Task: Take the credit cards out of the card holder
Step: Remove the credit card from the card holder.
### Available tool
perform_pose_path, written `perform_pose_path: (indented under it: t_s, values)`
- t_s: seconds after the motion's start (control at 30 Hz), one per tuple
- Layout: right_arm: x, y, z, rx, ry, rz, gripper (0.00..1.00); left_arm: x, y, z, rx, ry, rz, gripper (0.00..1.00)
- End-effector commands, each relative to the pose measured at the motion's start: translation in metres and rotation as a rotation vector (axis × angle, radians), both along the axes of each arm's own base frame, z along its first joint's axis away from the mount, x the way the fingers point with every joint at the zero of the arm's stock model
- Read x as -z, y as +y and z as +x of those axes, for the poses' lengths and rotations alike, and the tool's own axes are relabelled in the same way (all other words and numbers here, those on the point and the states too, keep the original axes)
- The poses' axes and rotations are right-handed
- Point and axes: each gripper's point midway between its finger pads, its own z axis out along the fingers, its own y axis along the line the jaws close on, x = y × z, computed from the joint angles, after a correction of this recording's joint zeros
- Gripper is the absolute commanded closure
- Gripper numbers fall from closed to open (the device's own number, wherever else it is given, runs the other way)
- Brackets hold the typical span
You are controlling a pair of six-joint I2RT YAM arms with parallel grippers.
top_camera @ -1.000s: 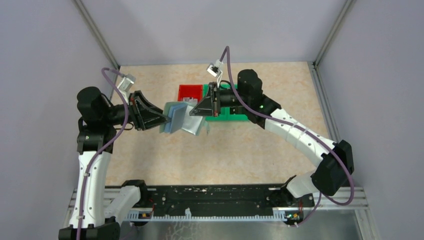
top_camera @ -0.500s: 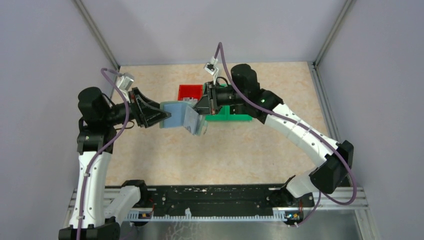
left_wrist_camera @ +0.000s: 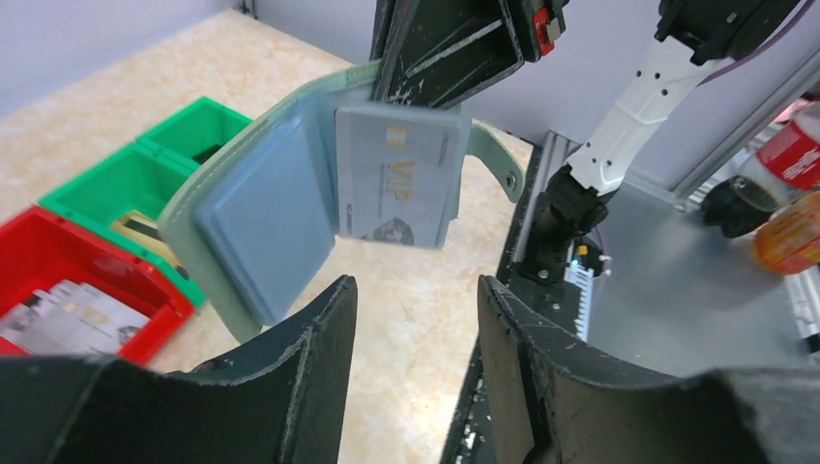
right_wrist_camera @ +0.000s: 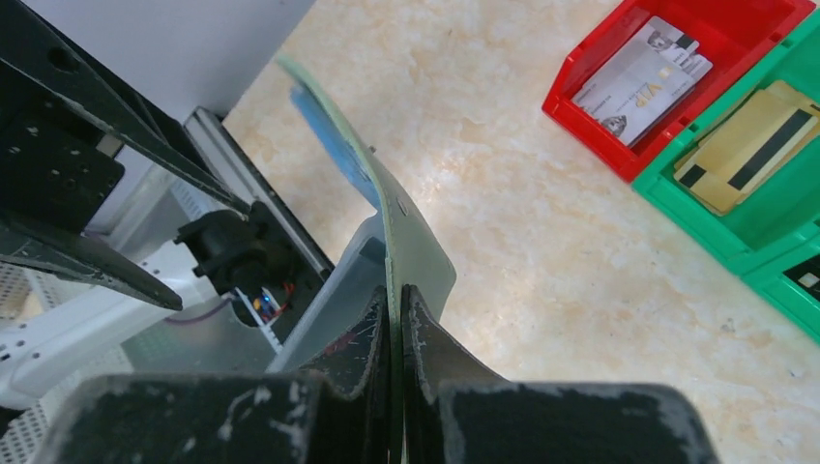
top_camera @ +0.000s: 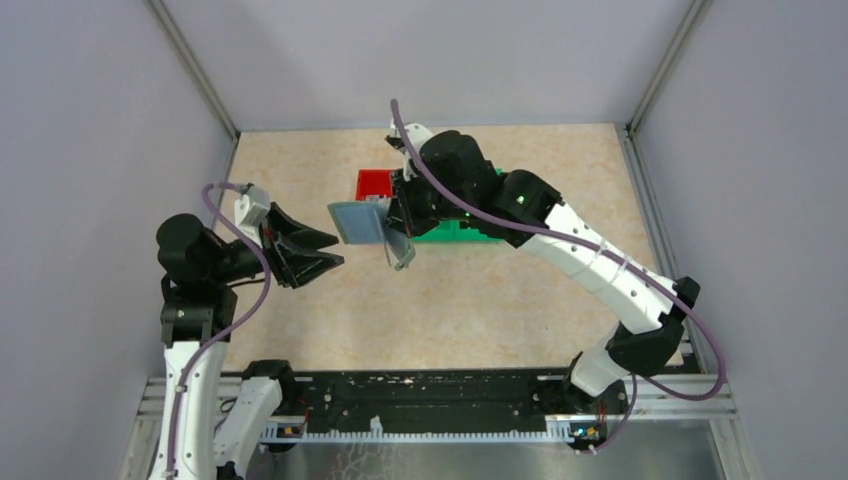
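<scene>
Nearest the bases, the left gripper (top_camera: 338, 250) is seen spread open with nothing between its fingers, held above the table (top_camera: 450, 310) and a little apart from the card holder (top_camera: 355, 222). The holder is kept in the air, opened out, by the right gripper (right_wrist_camera: 396, 300), whose fingers are pressed together on the thin grey-green cover. From the left wrist, a silver-grey credit card (left_wrist_camera: 396, 174) marked VIP appears to stand partly out of a pocket, beside the pale blue inside panel. Beyond the holder, a red bin (top_camera: 378, 183) is seen with a silver card (right_wrist_camera: 643, 68) in it, and just beside it a green bin (right_wrist_camera: 735, 246) with a gold card (right_wrist_camera: 749, 145).

The step in hand is judged to be the drawing of the exposed card. Whether more are hidden in the pockets cannot be told. For the next move, the open fingers would need to be brought onto the card's free end, closed on it alone and not on the cover, and drawn along the pocket line while the holder is held firm.

Open table is left below and on the near side of the holder. The left wall is close behind the left arm, and the bins lie partly beneath the right arm, so room is tighter there
</scene>
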Motion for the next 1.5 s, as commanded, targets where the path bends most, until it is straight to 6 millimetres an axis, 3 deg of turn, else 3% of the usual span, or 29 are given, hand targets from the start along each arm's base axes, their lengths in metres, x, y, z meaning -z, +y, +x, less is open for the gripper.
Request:
perform_pose_path:
  t_s: [0.0,0.23,0.43,0.57,0.93,1.3,1.47]
  values:
    - [-0.022,-0.005,0.001,0.051,-0.109,-0.033,1.0,0.0,0.001,0.001,0.002,-0.148,0.032,0.45]
    - [-0.035,0.003,-0.013,-0.001,-0.136,-0.003,1.0,0.0,0.001,-0.001,0.012,-0.199,0.052,0.45]
    - [-0.05,0.004,-0.02,-0.048,-0.183,0.046,1.0,0.001,0.008,0.006,-0.053,-0.313,0.119,0.56]
    - [-0.056,0.001,-0.027,-0.081,-0.203,0.071,1.0,0.004,0.011,0.005,-0.069,-0.373,0.156,0.58]
    - [-0.066,0.012,-0.053,-0.206,-0.162,0.175,1.0,-0.007,0.012,0.016,-0.138,-0.314,0.085,0.65]
    - [-0.068,0.006,-0.057,-0.212,-0.183,0.194,1.0,-0.006,0.005,-0.006,-0.027,-0.346,0.106,0.65]
    - [-0.069,0.005,-0.057,-0.213,-0.187,0.194,1.0,-0.003,0.008,-0.004,-0.043,-0.38,0.138,0.67]
